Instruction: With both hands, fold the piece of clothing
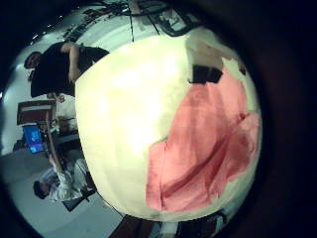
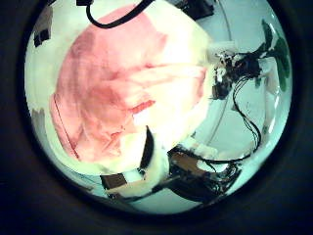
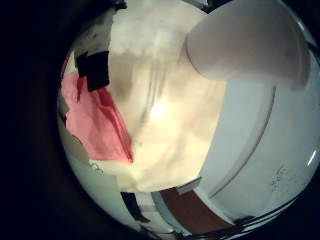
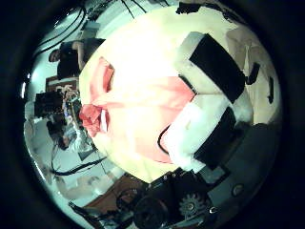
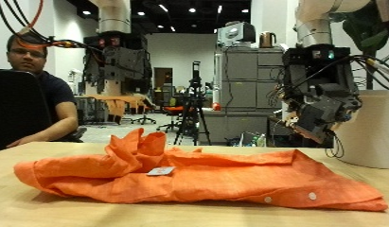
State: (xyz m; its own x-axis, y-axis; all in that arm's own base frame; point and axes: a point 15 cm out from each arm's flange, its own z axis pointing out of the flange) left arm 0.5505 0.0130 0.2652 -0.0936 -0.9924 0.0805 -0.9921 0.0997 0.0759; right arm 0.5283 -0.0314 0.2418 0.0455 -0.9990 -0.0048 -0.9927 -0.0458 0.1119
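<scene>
My right hand (image 5: 320, 106) hovers above the orange shirt (image 5: 201, 175), fingers loosely curled, empty; left hand above the table at the left, empty. I should pinch a hem.

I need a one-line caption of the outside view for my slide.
Orange shirt lies crumpled on the wooden table; right hand hovers above it.

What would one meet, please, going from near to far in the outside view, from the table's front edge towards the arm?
Table → orange shirt → right robot hand, hanging above the table behind the shirt.
</scene>
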